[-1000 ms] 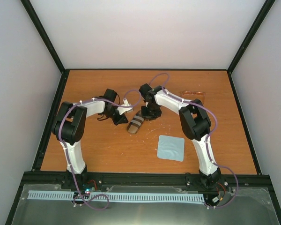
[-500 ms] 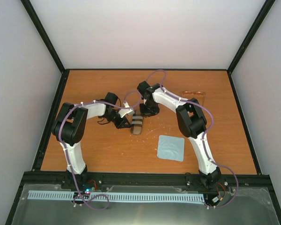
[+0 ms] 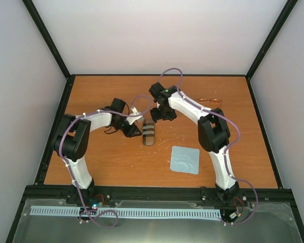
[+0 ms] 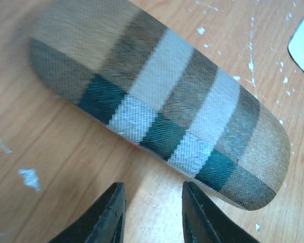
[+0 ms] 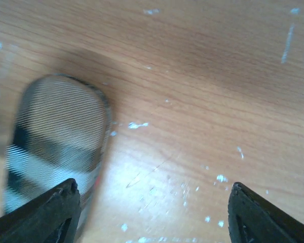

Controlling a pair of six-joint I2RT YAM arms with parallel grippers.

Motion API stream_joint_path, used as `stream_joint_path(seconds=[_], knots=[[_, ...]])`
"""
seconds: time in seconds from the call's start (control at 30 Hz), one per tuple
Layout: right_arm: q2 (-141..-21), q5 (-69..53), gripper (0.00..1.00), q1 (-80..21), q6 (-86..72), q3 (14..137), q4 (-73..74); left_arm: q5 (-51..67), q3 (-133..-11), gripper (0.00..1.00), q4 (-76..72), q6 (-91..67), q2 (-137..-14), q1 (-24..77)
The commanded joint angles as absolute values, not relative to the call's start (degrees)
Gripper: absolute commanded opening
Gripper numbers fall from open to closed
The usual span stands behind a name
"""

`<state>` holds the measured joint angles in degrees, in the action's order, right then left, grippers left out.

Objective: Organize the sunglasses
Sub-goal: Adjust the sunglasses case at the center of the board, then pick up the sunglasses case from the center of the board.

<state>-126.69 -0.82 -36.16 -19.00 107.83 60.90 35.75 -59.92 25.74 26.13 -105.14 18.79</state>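
Bench (image 3: 91,162) of orange-brown wood grain, flecked with white specks, fenced all round by a black rail (image 3: 54,131) with pale walls beyond. Both arms reach in toward the middle, and there's plenty of bare wood on the near side of them and out to the left rail.

Left pincer (image 4: 152,220) sits low with its black fingers parted a little, nothing between them but wood. The case (image 4: 157,101) lies just past its tips, not touching. That case is a long oval with rounded ends, in woven fabric, brown checked with grey, white and dark green bands.

Right pincer (image 5: 152,217) is spread wide and empty over bare grain, and the case's rounded end shows blurred just beside one finger.

Cloth (image 3: 185,160), pale blue, flat and square, lies on the near side, well apart from both pincers.

Sunglasses (image 3: 209,100), thin-framed with see-through orange lenses, rest well off to the right pincer's right, toward the far right corner, partly hidden behind the right arm.
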Motion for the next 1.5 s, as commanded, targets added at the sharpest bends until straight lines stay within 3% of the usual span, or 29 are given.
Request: stream_joint_path(seconds=[0.0, 0.13, 0.37, 0.73, 1.47], knots=[[-119.9, -1.3, 0.78, -38.2, -19.9, 106.9, 61.6, 34.7, -63.4, 0.38, 26.5, 22.7, -103.8, 13.5], [-120.8, -1.8, 0.82, -41.1, -20.4, 107.6, 61.8, 36.2, -66.0, 0.44, 28.4, 20.4, -104.4, 5.6], [-129.0, 1.7, 0.94, -46.0, -21.8, 115.4, 68.0, 32.9, -68.9, 0.46, 28.4, 19.4, -104.7, -0.2], [-134.8, 3.2, 0.94, -46.8, -27.1, 121.3, 74.5, 31.3, -69.4, 0.47, 28.1, 20.3, -106.2, -0.7], [-139.3, 1.4, 0.9, -47.0, -27.4, 123.5, 74.1, 34.7, -67.0, 0.47, 28.1, 21.7, -107.6, -0.6]])
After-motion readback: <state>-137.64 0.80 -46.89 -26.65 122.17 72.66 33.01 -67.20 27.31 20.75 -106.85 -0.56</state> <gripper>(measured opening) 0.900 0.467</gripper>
